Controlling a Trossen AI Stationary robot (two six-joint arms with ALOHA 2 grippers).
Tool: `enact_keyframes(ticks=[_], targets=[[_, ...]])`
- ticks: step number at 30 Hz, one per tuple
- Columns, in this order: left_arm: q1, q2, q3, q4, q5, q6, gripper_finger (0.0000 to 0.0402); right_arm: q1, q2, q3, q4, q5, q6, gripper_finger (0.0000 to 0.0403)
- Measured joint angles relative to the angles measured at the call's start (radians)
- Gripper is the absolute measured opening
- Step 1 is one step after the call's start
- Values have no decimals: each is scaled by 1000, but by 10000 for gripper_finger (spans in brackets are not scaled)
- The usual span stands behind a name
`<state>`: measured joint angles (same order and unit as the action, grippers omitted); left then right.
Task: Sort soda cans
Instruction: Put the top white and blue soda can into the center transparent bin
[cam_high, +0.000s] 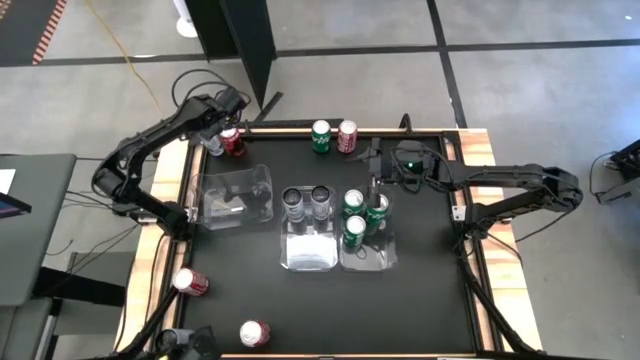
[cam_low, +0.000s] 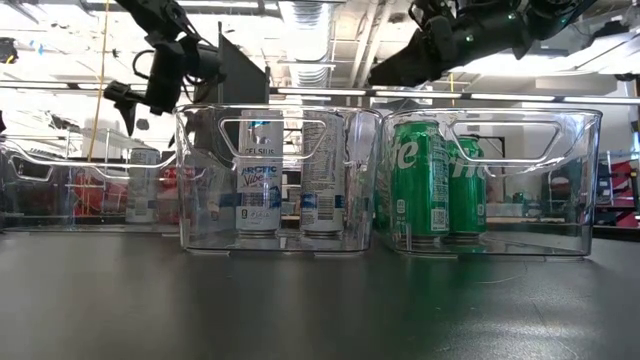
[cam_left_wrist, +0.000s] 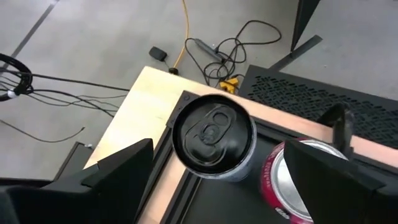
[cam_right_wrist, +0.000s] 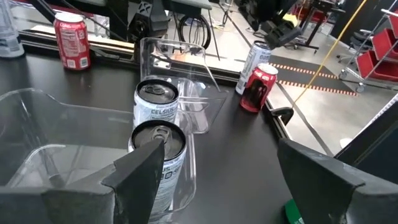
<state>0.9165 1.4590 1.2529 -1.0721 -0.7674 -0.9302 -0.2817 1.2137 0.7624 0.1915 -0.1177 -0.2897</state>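
My left gripper (cam_high: 213, 138) hangs open over the table's far left corner. Its fingers stand on either side of a silver-grey can (cam_left_wrist: 214, 140) without touching it. That can stands upright beside a red can (cam_left_wrist: 297, 182). My right gripper (cam_high: 378, 180) is open above the right bin (cam_high: 385, 262), which holds three upright green cans (cam_high: 354, 230). Two silver cans (cam_right_wrist: 155, 118) stand in the middle bin (cam_high: 308, 258). A green can (cam_high: 321, 136) and a red can (cam_high: 347, 135) stand at the far edge. Two red cans (cam_high: 190, 282) (cam_high: 254, 333) stand near the left front.
A clear bin (cam_high: 237, 193) sits left of the middle one, holding no cans. The table has a raised wooden rim (cam_left_wrist: 149, 93). Cables lie on the floor (cam_left_wrist: 217, 46) beyond the far left corner. Bare black tabletop (cam_high: 420, 300) spreads toward the near right.
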Motion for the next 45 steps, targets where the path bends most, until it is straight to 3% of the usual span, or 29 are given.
enact_keyframes(ticks=[13, 37, 45], targets=[[-6, 0, -95, 120, -18, -60, 357, 0, 2, 0, -5, -39, 0, 330], [-6, 0, -144, 178, -49, -120, 357, 7, 2, -1, -30, -41, -5, 330], [-6, 11, -144, 182, -72, -130, 357, 5, 2, -40, 46, -41, -11, 330]])
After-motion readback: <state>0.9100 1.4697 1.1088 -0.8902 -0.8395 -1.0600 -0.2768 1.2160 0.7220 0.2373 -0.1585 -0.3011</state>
